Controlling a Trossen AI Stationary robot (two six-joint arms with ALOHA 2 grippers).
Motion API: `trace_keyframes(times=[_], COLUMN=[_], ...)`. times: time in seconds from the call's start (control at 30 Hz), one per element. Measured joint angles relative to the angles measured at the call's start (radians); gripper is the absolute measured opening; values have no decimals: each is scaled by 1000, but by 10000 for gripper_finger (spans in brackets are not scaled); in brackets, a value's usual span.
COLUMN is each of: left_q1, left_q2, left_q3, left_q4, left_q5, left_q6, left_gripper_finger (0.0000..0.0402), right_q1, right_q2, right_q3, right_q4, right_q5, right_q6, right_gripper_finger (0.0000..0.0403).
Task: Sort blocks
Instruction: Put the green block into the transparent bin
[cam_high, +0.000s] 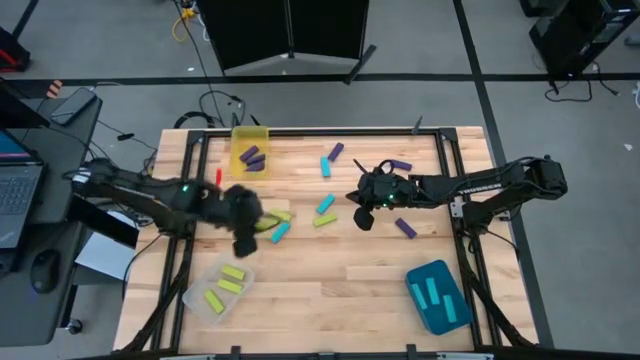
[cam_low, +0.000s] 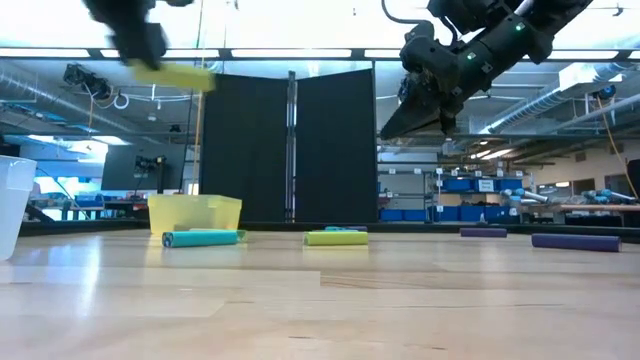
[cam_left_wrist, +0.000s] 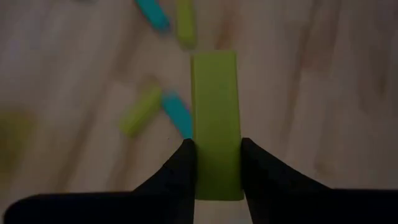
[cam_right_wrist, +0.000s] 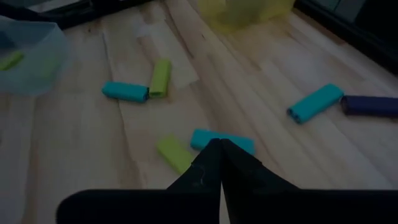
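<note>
While left pincer pinches a yellow-green block | yellow bin: purple blocks | right pincer pressed together

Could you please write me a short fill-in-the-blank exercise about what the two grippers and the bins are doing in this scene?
1. The left gripper is shut on a ____ block.
2. The right gripper is shut and holds ____.
3. The yellow bin holds only ____ blocks.
4. The teal bin holds ____ blocks.

Missing words: yellow-green; nothing; purple; cyan-blue
</note>
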Motion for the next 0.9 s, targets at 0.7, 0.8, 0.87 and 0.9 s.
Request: trace_keyframes(times=[0.7,0.8,0.87,0.9], left_q1=[-679,-696,-704,-707], left_q2=[6,6,6,6], left_q3=[-284,-324,-340,-347], left_q4=[75,99,107,105], left_q5=[-3,13,36,41], left_q6=[-864,-894,-900,-900], left_gripper_finger=[101,101,101,101], right_q1=[-53,-53,-53,-53], right_q2=[0,0,0,0], right_q3=[0,0,0,0], right_q4=[19,19,19,19], right_q5=[-74,-75,-75,-75], right_q6=[-98,-98,-98,-97], right_gripper_finger=[16,14,13,13])
